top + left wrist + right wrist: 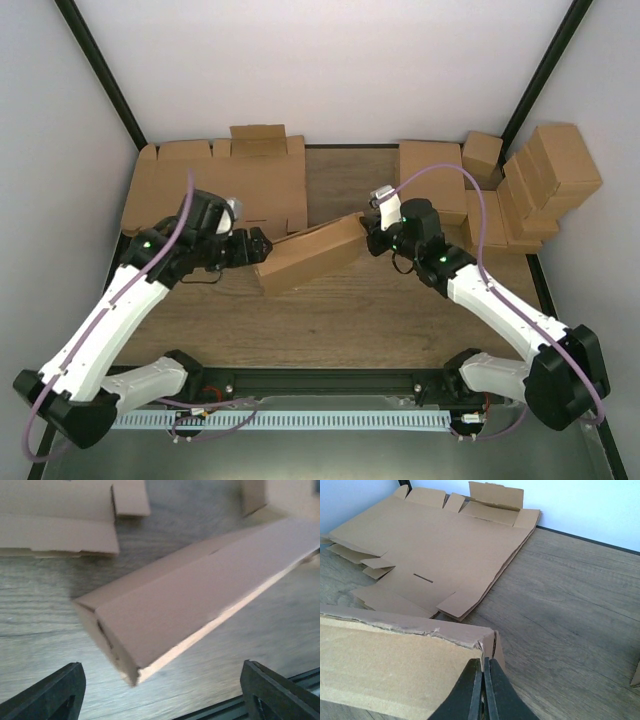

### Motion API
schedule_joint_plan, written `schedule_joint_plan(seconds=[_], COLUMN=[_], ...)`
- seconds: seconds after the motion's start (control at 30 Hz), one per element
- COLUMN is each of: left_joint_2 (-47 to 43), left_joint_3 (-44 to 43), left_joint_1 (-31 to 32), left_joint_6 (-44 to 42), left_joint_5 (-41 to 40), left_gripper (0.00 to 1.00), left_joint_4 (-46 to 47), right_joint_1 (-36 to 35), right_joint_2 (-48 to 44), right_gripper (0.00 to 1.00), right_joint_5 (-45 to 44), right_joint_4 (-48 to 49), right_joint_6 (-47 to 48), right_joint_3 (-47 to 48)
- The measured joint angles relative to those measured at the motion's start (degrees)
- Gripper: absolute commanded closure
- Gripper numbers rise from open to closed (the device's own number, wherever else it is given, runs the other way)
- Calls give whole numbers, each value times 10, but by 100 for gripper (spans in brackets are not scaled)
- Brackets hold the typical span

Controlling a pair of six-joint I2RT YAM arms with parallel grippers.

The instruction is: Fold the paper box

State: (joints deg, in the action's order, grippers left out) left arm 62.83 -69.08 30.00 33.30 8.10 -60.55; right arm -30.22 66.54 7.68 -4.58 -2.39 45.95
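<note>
**Right jaws pinching one end of the paper box (310, 255), left jaws wide at the other**

Black fingers (467, 692) of the right jaws press almost together on the ragged corner of the box's end wall, so this end appears gripped. The left jaws stand fully apart, fingers (50, 695) either side of and below the opposite end, touching nothing visible. The box, closed into a long shallow form, hangs tilted between the two sets of jaws, seemingly raised off the tabletop (400, 320). Beyond the right jaws lies the pile of flat blanks (435, 545); behind them, finished boxes (545, 180). To finish well, the left jaws should probably close only once centred squarely on the free end, while the right grip holds the wall from springing; a skewed pinch could crease the board.
</note>
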Motion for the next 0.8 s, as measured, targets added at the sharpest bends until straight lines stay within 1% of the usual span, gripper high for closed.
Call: schedule_joint_plan(seconds=[0.07,0.1,0.23,0.4,0.53,0.67,0.8], left_joint_2=[-17,-25,-49,-55,-66,-69,-92], left_joint_3=[-19,-25,-31,-21,20,89,143], left_joint_1=[0,0,-12,-39,-61,-81,-92], left_joint_6=[6,11,32,71,106,158,216], left_joint_5=[8,14,27,25,52,100,121], left_gripper=[1,0,0,0,0,0,0], left_joint_4=[4,6,19,34,65,108,144], right_joint_1=[0,0,-1,-2,-2,-3,-3], right_joint_2=[-1,-1,-1,-1,-1,-1,-1], right_gripper=[99,99,99,99,99,99,99], right_joint_5=[-1,-2,-3,-3,-4,-4,-4], right_joint_4=[-2,-2,-2,-2,-2,-3,-3], right_joint_6=[0,0,0,-1,-1,-1,-1], right_joint_3=[0,0,0,0,0,0,0])
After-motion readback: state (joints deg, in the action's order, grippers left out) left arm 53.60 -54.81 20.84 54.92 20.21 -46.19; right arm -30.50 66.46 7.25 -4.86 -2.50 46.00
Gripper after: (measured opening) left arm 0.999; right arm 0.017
